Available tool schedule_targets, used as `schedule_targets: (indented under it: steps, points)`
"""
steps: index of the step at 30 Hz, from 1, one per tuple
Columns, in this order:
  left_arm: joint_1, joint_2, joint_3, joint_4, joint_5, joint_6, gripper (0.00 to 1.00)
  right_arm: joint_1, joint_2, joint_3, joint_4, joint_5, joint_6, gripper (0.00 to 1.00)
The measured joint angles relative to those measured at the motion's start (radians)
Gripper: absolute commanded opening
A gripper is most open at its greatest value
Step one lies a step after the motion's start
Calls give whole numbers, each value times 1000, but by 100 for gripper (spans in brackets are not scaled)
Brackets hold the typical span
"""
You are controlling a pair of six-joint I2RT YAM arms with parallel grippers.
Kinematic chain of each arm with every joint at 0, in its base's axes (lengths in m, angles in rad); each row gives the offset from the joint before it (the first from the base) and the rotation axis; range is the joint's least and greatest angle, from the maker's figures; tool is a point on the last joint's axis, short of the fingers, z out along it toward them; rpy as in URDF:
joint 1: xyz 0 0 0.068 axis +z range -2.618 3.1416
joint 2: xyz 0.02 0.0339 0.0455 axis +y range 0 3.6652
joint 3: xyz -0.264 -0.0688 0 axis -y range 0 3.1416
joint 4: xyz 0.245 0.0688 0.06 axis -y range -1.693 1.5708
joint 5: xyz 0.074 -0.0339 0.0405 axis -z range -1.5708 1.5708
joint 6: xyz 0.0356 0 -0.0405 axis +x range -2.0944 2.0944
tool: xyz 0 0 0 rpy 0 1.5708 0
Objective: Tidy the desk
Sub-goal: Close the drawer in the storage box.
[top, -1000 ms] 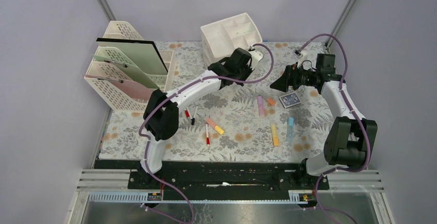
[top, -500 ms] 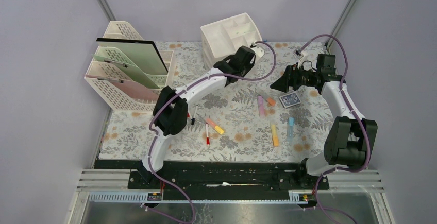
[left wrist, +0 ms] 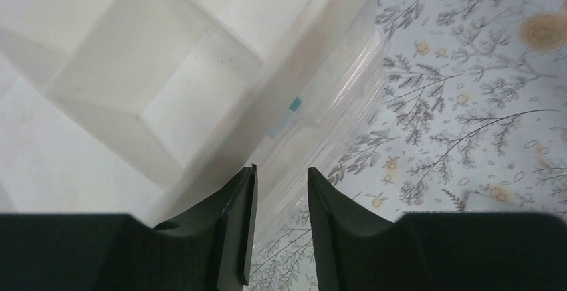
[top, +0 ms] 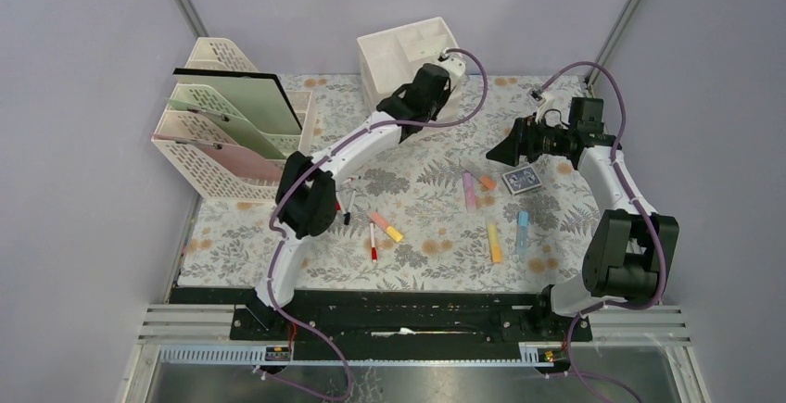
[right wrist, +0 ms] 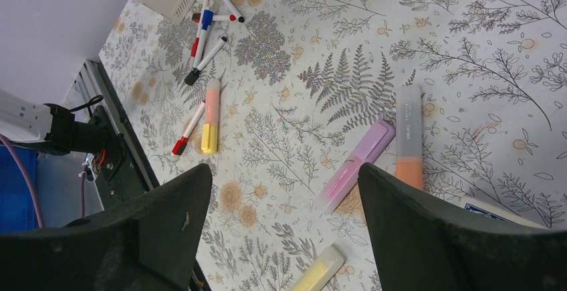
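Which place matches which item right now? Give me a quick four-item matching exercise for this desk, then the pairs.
1. white plastic compartment organiser
2. cream lattice file rack
3. blue patterned card box
4. thin red-capped marker

a. left edge of the fern-print cloth desk
b. beside the orange-and-yellow highlighter
c. far edge, at the left pincer
d. by the right pincer

Pairs: 1-c, 2-a, 3-d, 4-b.

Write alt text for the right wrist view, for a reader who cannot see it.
The black right gripper hangs wide open, holding nothing, over the desk, a pale cloth printed with ferns and orange flowers. Below lie a lilac plastic highlighter beside an orange-and-grey highlighter, and thin marker pens farther off.
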Motion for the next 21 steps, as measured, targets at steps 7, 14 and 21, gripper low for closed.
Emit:
schedule_targets:
  steps: [7, 14, 21]
  points:
    - [8, -77, -77, 45, 130, -90, 77, 0, 0, -2, 0, 0, 0, 87]
    - [37, -446, -380, 162, 224, -236, 99, 0, 0, -2, 0, 0, 0, 87]
    - [284, -699, -565, 341, 434, -570, 99, 0, 0, -2, 0, -1, 1, 86]
